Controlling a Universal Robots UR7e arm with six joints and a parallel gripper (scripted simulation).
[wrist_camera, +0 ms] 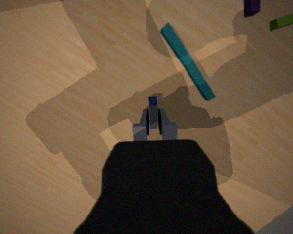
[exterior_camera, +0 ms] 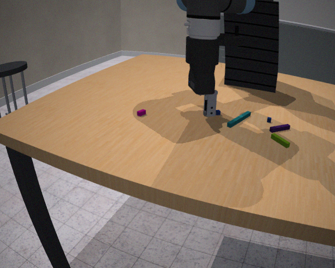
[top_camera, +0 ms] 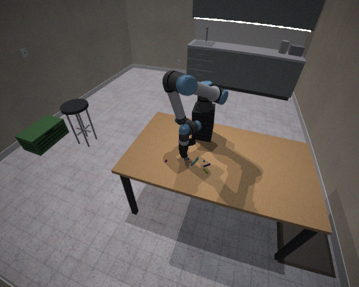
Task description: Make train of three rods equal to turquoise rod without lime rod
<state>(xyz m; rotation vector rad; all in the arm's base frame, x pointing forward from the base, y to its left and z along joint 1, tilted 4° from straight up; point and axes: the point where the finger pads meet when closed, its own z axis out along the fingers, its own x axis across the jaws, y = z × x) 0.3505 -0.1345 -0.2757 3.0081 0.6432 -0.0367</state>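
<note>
My gripper is low at the table, its fingers slightly parted around a grey rod, with narrow gaps beside it. In the exterior view the fingers hide the grey rod. A blue rod lies at the grey rod's far end, in line and apparently touching. A second blue rod lies farther right, near the purple rod. The turquoise rod lies slanted between my gripper and them.
The lime rod lies in front of the purple rod. The magenta rod lies alone to the left of my gripper. The dark robot pedestal stands behind the rods.
</note>
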